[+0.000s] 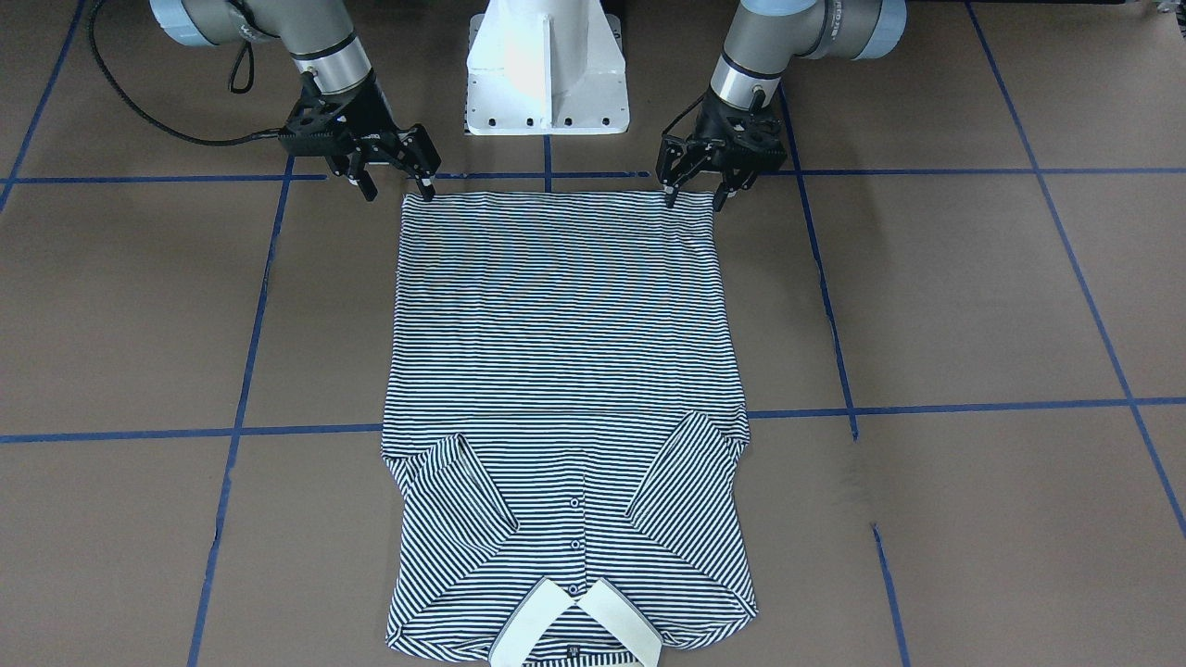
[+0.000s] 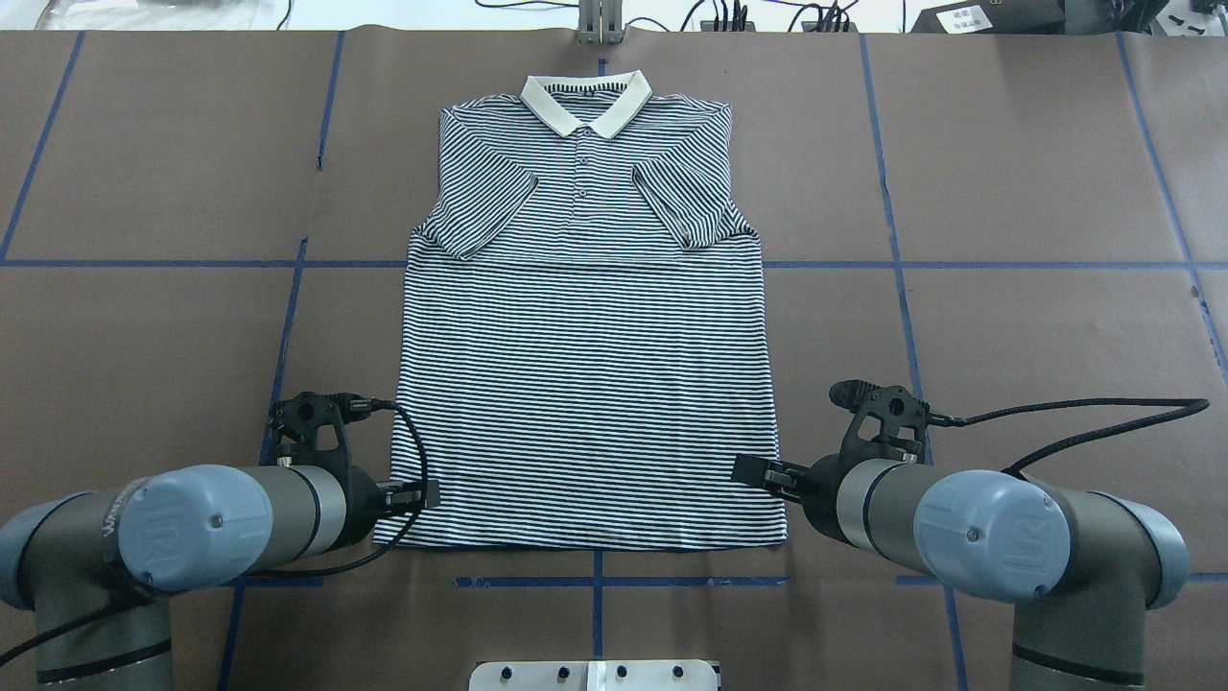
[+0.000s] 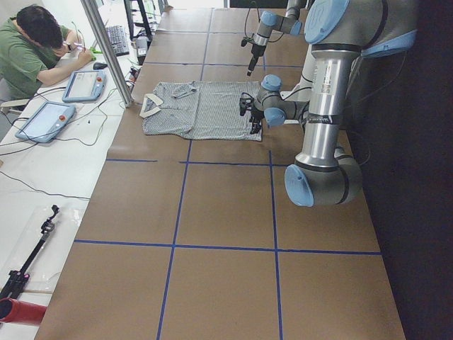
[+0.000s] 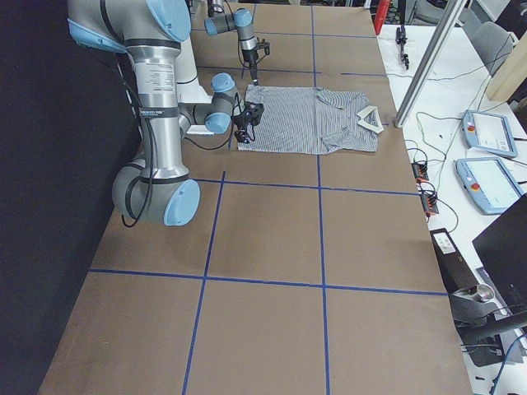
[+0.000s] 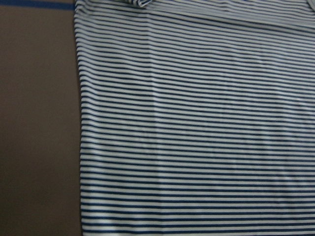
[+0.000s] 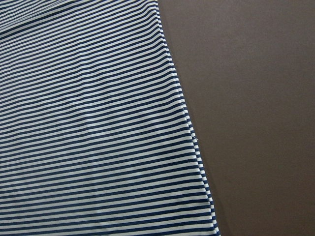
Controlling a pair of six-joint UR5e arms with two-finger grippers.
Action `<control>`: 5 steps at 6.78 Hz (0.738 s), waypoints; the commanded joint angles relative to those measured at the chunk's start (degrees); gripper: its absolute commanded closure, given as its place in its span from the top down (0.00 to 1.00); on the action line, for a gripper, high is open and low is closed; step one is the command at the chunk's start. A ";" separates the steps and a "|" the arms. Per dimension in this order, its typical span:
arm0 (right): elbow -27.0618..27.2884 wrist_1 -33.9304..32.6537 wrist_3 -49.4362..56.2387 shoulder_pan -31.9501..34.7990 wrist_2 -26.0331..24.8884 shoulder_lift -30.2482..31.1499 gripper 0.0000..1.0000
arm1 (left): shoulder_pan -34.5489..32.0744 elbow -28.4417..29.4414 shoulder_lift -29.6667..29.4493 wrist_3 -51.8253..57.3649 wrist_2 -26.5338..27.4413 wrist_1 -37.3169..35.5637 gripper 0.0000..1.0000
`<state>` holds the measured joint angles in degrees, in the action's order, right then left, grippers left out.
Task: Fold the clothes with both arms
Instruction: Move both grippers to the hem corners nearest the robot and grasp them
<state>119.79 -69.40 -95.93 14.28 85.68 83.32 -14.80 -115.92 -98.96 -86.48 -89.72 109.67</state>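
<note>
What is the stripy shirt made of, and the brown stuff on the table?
The polo shirt looks like soft, matte knitted cloth, maybe cotton: it lies limp with wavy edges. Its collar looks a thicker cream knit. The brown table cover looks like dull paper or card, joined in flat sheets.

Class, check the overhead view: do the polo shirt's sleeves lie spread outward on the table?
No, both sleeves are folded inward over the polo shirt's chest, flanking the buttons.
</note>
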 commanded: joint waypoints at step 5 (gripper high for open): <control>-0.08 -0.12 -0.14 -0.57 -1.13 0.09 0.98 | 2.50 1.92 0.97 -1.67 0.87 -0.07 0.59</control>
<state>119.74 -69.45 -96.06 13.72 84.62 83.35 -12.38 -114.10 -98.00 -88.16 -88.86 109.60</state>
